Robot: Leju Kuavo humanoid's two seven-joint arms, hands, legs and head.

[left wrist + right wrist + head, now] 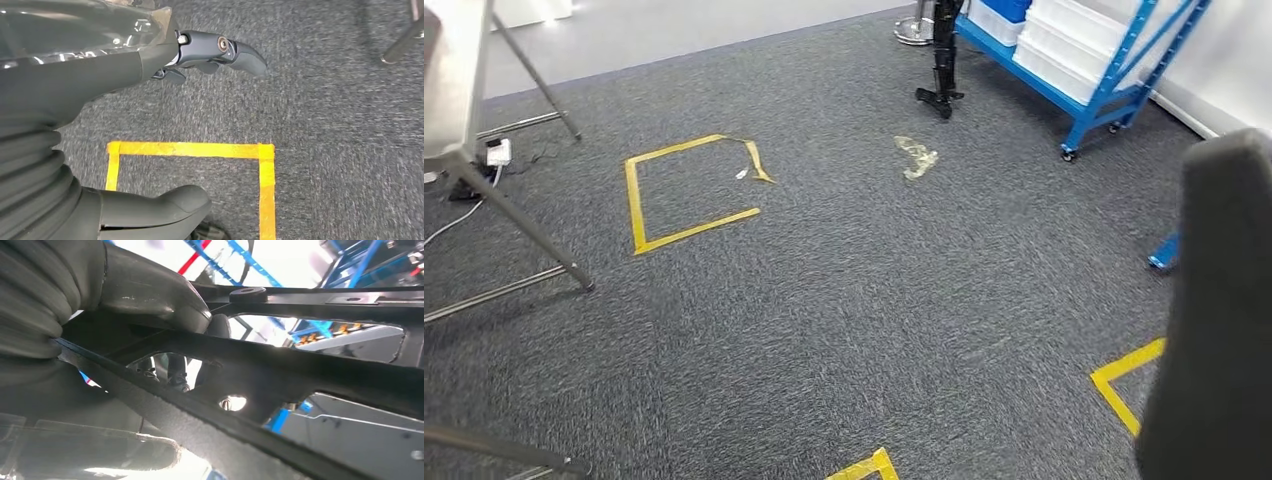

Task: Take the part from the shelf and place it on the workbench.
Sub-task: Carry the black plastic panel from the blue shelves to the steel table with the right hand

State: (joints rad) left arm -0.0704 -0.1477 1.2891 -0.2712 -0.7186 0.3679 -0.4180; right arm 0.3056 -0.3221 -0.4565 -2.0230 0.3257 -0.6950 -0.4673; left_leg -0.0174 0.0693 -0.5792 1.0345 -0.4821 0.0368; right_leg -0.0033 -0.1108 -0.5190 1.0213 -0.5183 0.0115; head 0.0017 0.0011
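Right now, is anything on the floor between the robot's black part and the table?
Nothing solid shows. The right hand grips the black part. Toward the table the carpet bears only yellow tape and a flat scrap.

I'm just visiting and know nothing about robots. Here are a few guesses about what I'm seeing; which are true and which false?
1. The right hand grips a black metal part. True.
2. The left hand holds a part too. False: it holds nothing, its fingers apart above the carpet.
3. Yellow tape marks squares on the carpet. True.
4. The shelf rack is red. False: it is blue.
5. White bins sit on the rack. True.
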